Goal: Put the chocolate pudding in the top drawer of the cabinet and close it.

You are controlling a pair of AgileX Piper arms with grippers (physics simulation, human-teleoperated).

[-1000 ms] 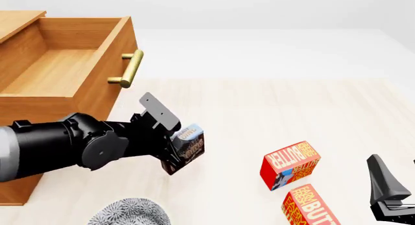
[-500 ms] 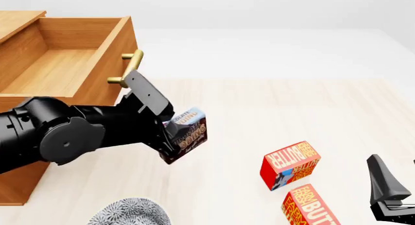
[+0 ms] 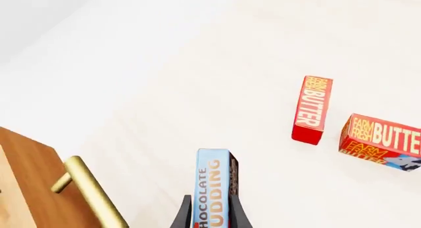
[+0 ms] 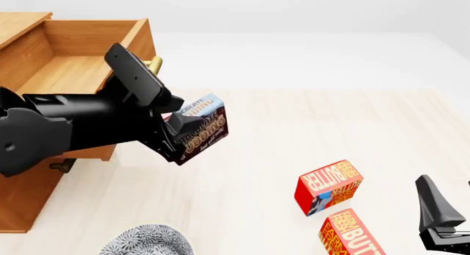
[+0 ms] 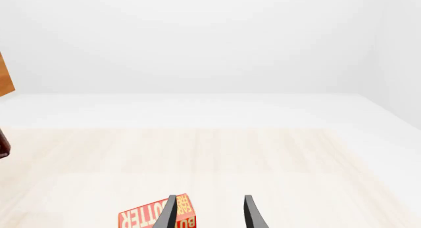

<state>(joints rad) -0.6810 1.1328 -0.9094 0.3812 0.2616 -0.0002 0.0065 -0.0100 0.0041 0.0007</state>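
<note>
Pale bench (image 4: 309, 123): left end effector (image 4: 178, 135) clamped the chocolate pudding (image 4: 197, 129) beside the open top drawer (image 4: 81, 73); clipping its front could knock the box loose.

Glossy black left arm (image 4: 66, 128), tapered dark fingers (image 5: 169, 214).

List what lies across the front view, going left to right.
cabinet with the top drawer open → left gripper holding the chocolate pudding → two butter boxes → right gripper
</note>
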